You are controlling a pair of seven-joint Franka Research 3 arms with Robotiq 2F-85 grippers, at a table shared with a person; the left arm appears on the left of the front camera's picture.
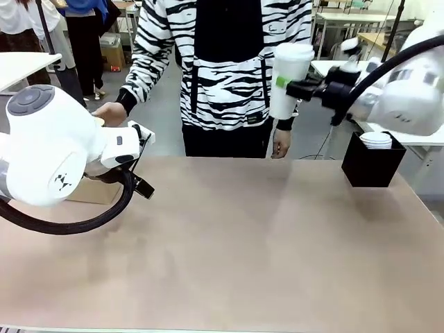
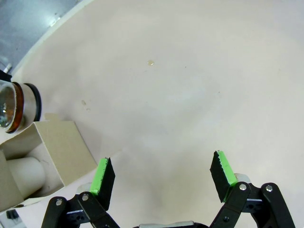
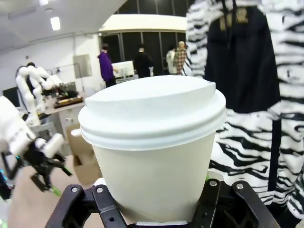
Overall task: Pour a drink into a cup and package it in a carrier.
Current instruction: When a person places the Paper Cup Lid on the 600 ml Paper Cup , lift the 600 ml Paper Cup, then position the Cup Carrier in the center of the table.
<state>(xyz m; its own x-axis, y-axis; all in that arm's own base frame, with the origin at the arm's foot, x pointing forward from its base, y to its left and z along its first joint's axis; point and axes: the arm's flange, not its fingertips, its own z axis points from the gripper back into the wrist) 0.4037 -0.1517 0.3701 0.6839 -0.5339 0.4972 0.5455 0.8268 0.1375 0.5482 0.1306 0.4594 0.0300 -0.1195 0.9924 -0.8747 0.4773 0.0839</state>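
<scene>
Above the worktop's [image 1: 243,243] far right, right fingers [image 1: 300,89] pinch the lidded cup [image 1: 291,59] mid-wall; thin paper, crushable, probably liquid-heavy, so grip gently below the lid [image 3: 152,109]; left fingers [image 2: 104,176] gape empty beside the carrier [image 2: 61,147].

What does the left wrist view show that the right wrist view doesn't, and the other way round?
Left wrist view: the left fingers open above the table, the carrier with a white cup-like shape inside its near compartment, and a metal-rimmed round object beside it. Right wrist view: the right fingers shut on the lidded cup, held up in front of the person's striped top. Both: the carrier and the left fingers, with table beneath.
</scene>
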